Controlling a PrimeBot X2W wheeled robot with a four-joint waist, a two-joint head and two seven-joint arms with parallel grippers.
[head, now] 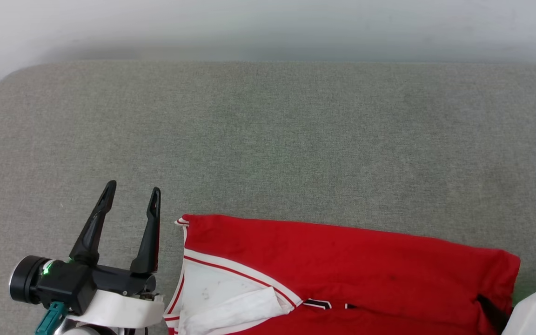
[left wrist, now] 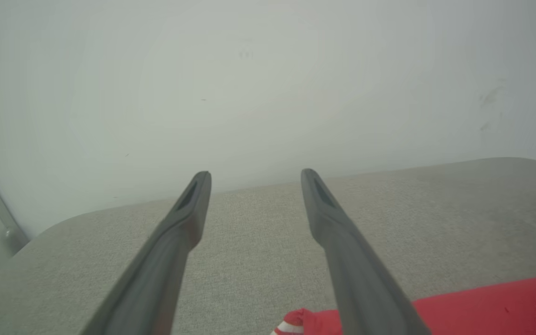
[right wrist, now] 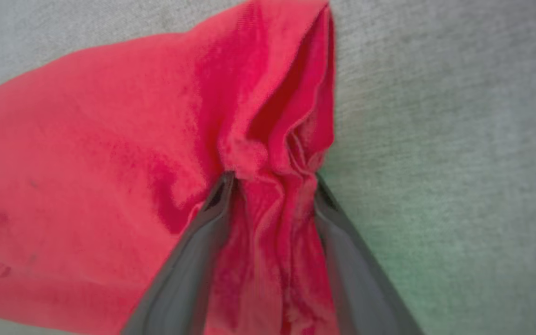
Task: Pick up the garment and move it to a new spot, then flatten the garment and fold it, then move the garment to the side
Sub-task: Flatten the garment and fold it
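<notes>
The garment (head: 342, 260) shows black white-outlined lettering (head: 318, 304), cut off, unreadable.

A simple indoor room is shown: a grey fabric-covered pad (head: 296, 139) with a rounded corner is set against a plain white wall (left wrist: 249, 70). Home or lab cannot be told.

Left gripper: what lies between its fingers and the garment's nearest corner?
Nothing but bare grey cushion. In the head view the left gripper stands open just left of the garment, apart from it.
</notes>
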